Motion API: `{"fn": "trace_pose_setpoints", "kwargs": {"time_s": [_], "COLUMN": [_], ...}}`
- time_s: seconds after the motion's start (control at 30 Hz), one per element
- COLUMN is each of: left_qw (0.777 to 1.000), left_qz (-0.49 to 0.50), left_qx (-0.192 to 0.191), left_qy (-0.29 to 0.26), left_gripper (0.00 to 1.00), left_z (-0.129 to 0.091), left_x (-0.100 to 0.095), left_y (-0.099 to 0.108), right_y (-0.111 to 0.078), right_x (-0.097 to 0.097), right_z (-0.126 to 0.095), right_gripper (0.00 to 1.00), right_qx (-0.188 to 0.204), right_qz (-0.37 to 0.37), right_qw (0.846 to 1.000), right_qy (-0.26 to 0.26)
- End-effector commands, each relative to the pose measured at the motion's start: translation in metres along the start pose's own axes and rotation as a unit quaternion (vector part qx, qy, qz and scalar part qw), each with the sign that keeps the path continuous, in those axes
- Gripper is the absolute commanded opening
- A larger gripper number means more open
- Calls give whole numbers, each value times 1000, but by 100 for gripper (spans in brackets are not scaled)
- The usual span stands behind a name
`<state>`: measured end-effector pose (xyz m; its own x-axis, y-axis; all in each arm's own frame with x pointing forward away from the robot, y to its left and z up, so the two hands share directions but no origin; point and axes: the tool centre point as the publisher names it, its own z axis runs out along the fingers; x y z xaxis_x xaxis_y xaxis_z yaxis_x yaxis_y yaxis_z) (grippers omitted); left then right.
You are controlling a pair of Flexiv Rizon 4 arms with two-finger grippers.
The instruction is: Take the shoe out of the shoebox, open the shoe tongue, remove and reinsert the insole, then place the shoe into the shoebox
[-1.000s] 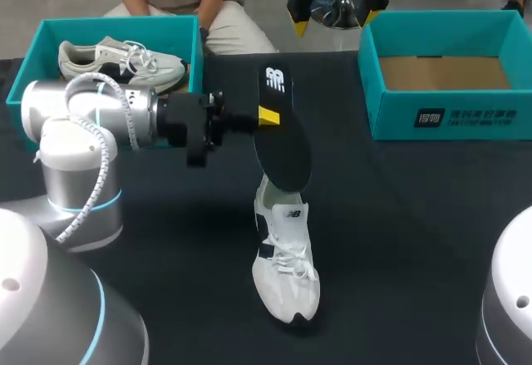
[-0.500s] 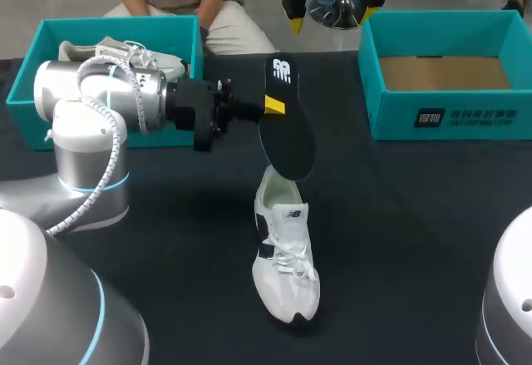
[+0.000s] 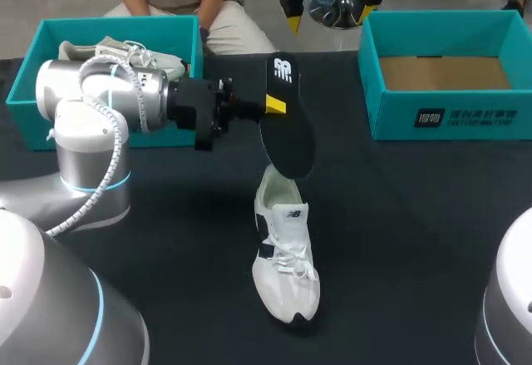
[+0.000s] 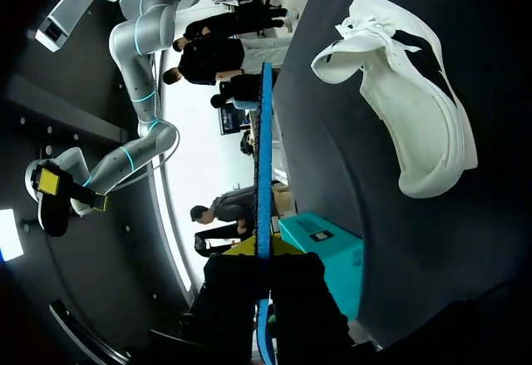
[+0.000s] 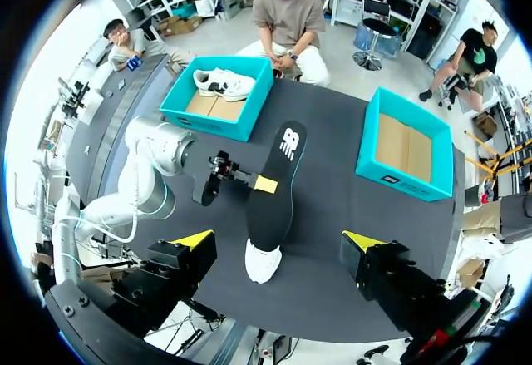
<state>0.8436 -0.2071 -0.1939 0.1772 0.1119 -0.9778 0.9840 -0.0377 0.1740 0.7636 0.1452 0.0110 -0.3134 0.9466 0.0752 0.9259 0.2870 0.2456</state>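
Now the insole (image 3: 287,140), pinched by the left gripper (image 3: 270,106) above the shoe (image 3: 285,257), should be fed lower-end-first squarely into the opening; the right gripper (image 3: 328,9) is held spread, empty.

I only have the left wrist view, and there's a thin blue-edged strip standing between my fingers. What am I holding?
Observer: The head view shows its face: a flat black insole with a white logo, pinched at its edge by the left gripper.
Operator: Where's my other gripper?
Observer: The right gripper hangs above the far edge of the black table, open wide and holding nothing.
Operator: Which shoebox is free?
Observer: The teal cardboard shoebox on the right; only its bare cardboard floor shows inside.
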Motion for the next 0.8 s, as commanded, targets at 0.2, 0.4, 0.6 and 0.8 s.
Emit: {"fn": "trace_pose_setpoints", "kwargs": {"time_s": [0.2, 0.4, 0.6, 0.8], "left_qw": [999, 989, 977, 966], "left_qz": [-48, -137, -206, -250], "left_qx": [19, 44, 42, 32], "left_qy": [-17, -29, -40, -54], "left_gripper": [0, 0, 0, 0], "left_z": [-2, -4, -4, -6], "left_x": [-9, -18, -22, -28], "left_y": [0, -7, -7, -8], "right_y": [1, 1, 1, 1], "right_x": [0, 0, 0, 0], "right_z": [0, 0, 0, 0], "right_gripper": [100, 100, 100, 100], "right_qx": [0, 0, 0, 0], "right_qz": [0, 0, 0, 0], "right_qw": [1000, 1000, 1000, 1000], "right_qy": [0, 0, 0, 0]}}
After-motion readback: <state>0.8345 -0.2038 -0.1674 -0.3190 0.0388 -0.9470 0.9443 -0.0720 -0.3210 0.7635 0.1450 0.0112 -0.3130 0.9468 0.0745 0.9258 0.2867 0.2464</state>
